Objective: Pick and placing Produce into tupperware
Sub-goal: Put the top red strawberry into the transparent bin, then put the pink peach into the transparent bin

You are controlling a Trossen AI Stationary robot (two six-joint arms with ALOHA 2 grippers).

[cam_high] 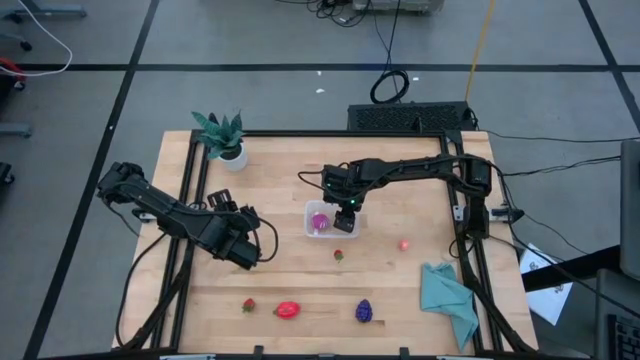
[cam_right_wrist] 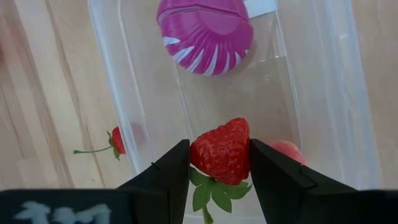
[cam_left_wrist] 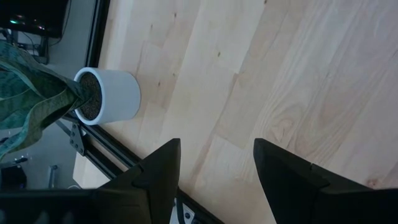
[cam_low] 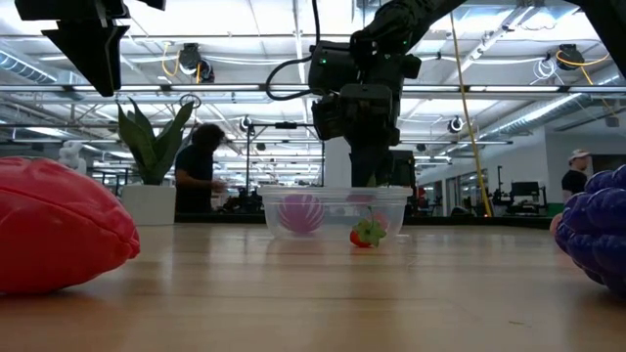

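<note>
Currently I have the right gripper (cam_right_wrist: 219, 163) pinching a strawberry (cam_right_wrist: 221, 151) just over the tupperware (cam_high: 332, 221), where the magenta ball (cam_right_wrist: 204, 35) already lies. Left on the surface (cam_high: 300, 275), as I judge it: a strawberry (cam_high: 339, 254) beside the tub, a pale red piece (cam_high: 404, 243), another strawberry (cam_high: 248, 305), the bigger red one (cam_high: 288, 310) and the purple cluster (cam_high: 364, 311). My left gripper (cam_left_wrist: 214, 171) waits, spread and empty.

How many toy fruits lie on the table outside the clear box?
5: one strawberry beside the box, a pinkish piece farther right, near the front edge a small strawberry, a bigger red fruit, a purple cluster.
</note>
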